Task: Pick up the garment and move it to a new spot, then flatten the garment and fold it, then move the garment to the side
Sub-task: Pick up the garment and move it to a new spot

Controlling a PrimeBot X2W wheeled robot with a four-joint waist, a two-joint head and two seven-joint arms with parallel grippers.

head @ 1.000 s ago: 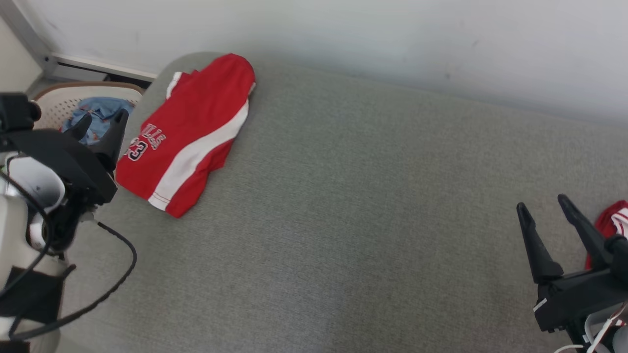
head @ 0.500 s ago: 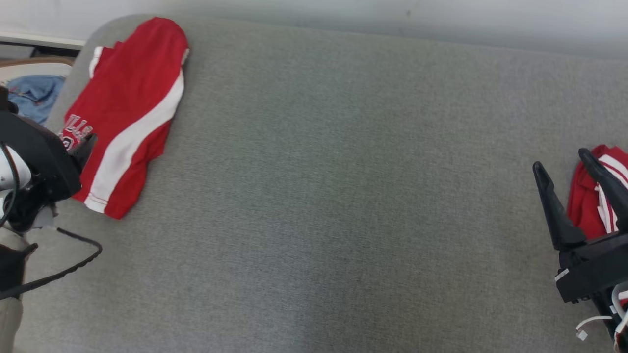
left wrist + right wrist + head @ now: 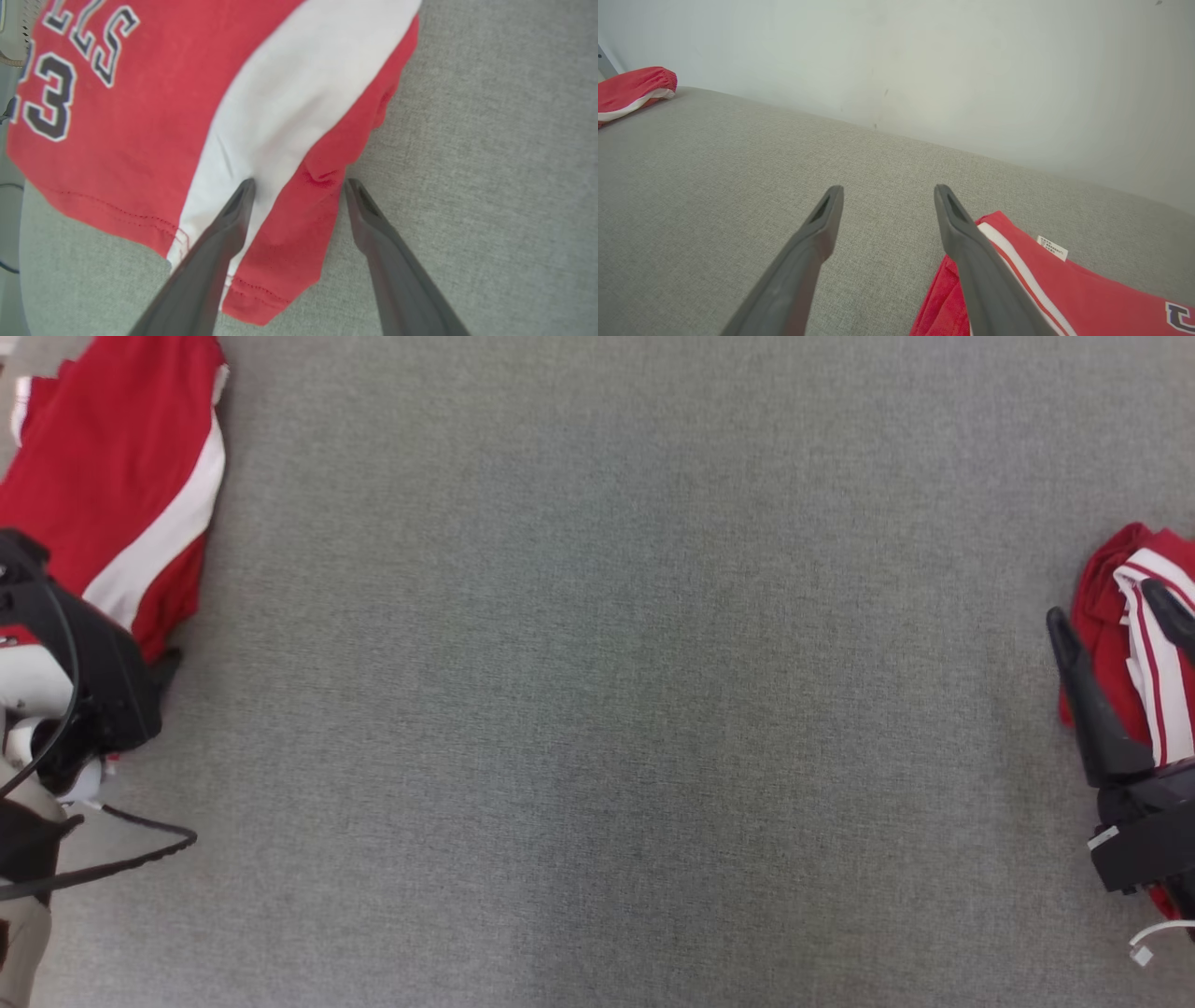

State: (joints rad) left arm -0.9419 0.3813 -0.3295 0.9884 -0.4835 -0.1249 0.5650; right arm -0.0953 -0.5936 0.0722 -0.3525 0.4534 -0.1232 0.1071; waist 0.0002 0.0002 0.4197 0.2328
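The folded red garment (image 3: 103, 476) lies at the left end of the grey bench (image 3: 597, 709). Its long axis and its white stripe run slantwise from the far end down toward the robot's left, stitched hem nearest. In the left wrist view the left end effector (image 3: 299, 184) stands spread over that hem corner, one finger across the stripe and the other at the cloth's edge; whether they touch it I cannot tell. The right end effector (image 3: 1103, 602) is spread as well, its fingers held partly over a crumpled red garment (image 3: 1134, 616) at the bench's right edge. Since a second ago the head camera has tipped downward, so the wall and a basket have left its view. The left end effector, then beside the folded garment, now overlaps it.
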